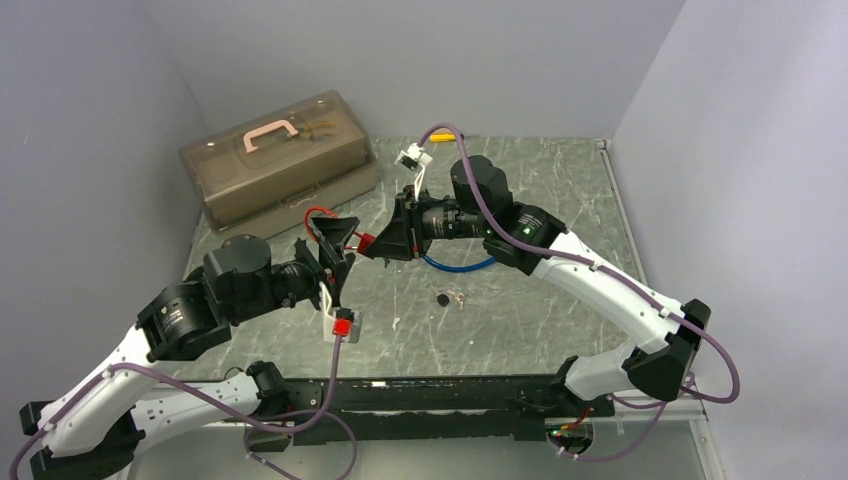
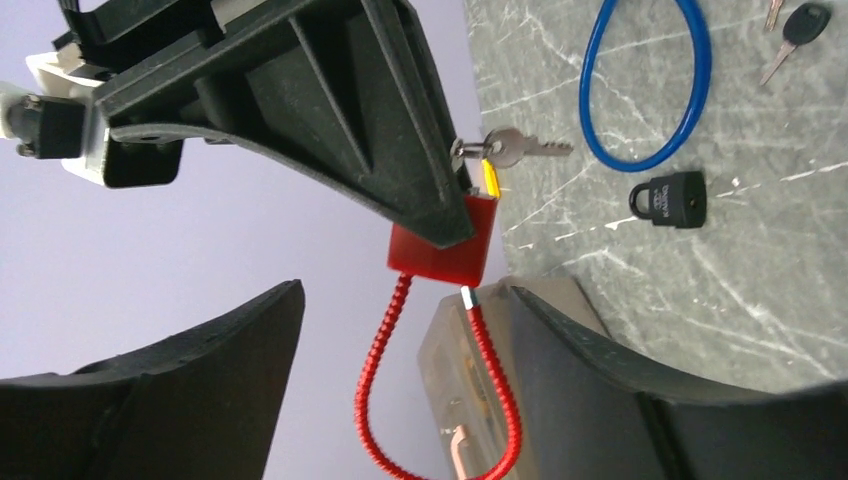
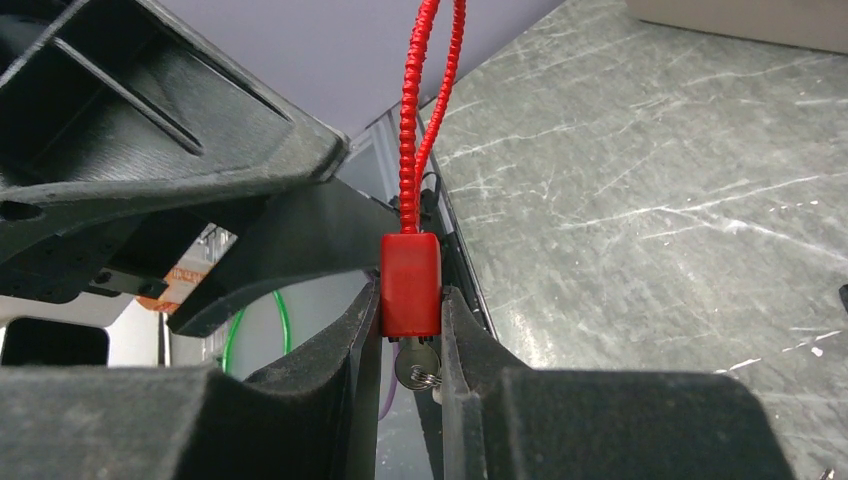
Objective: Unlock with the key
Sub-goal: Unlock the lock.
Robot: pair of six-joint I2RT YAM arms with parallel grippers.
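Item, as I see it: right end effector (image 3: 410,302) clamped on red lock (image 3: 409,285), key (image 2: 515,148) seemingly at its base; left end effector (image 2: 405,300) gaping, empty, near the cable loop (image 2: 375,400).

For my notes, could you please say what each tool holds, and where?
Right tool clamps the red cable lock by its body; left tool holds nothing.
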